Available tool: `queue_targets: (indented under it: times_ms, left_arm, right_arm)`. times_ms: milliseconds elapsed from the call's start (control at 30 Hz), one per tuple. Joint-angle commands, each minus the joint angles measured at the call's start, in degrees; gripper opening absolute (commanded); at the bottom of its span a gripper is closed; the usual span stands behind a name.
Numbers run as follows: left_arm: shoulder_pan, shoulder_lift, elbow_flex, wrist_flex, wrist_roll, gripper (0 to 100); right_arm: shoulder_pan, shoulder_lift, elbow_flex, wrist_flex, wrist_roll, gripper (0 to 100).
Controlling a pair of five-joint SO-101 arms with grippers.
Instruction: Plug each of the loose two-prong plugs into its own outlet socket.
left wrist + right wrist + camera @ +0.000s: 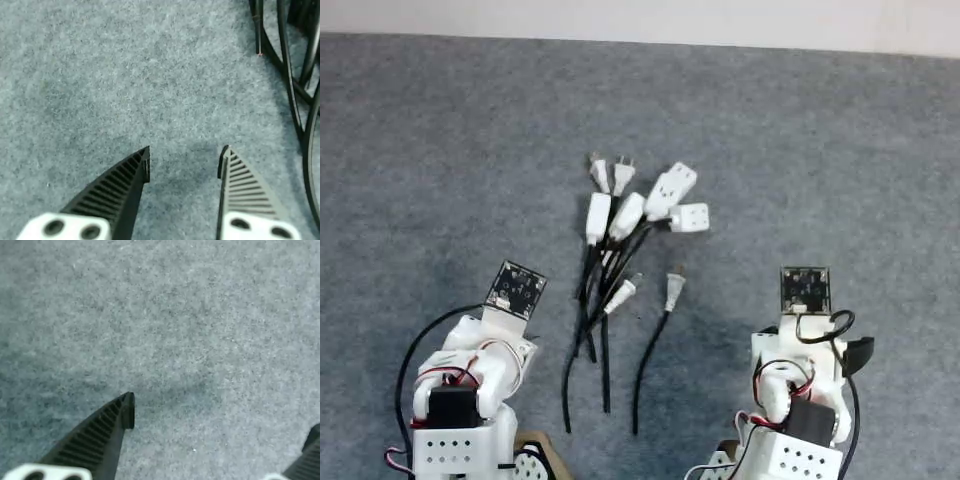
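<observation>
Two arms wait at the near edge. My left gripper is released, jaws spread over bare carpet, with the cords to its right. Mid-table the sockets lie far. One loose plug lies nearer, its long axis near-to-far, prongs pointing far, cord trailing toward me. It lies left of my right gripper, jaws also wide apart. I judge that arm slightly the nearer.

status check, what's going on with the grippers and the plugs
Left gripper open over carpet, cables beside it. Right gripper open over bare carpet. Plugs lie loose on it, sockets just beyond. Nothing blocking.
</observation>
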Motion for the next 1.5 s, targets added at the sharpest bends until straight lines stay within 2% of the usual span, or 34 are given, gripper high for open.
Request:
queue_targets:
  times_ms: [0, 1233, 1300, 1367, 1467]
  left_arm:
    - [-0.48, -0.4, 0.84, 0.18, -0.35, 23]
    - [-0.57, -0.4, 0.84, 2.64, -0.53, 23]
    - [-0.57, -0.4, 0.84, 2.55, -1.76, 23]
    - [-0.84, -0.4, 0.84, 2.11, -6.68, 23]
    - [-5.41, -0.4, -0.04, 0.18, -10.99, 23]
  right_arm:
    - [0.48, -0.22, 7.6, 0.31, -0.44, 49.3]
    - [3.91, -0.4, 7.52, 1.54, -0.35, 49.3]
    - [3.91, -0.4, 7.6, 0.13, 2.46, 49.3]
    - [3.82, -0.4, 7.43, -0.04, 8.44, 49.3]
    - [3.91, -0.31, 4.53, 1.01, 11.25, 49.3]
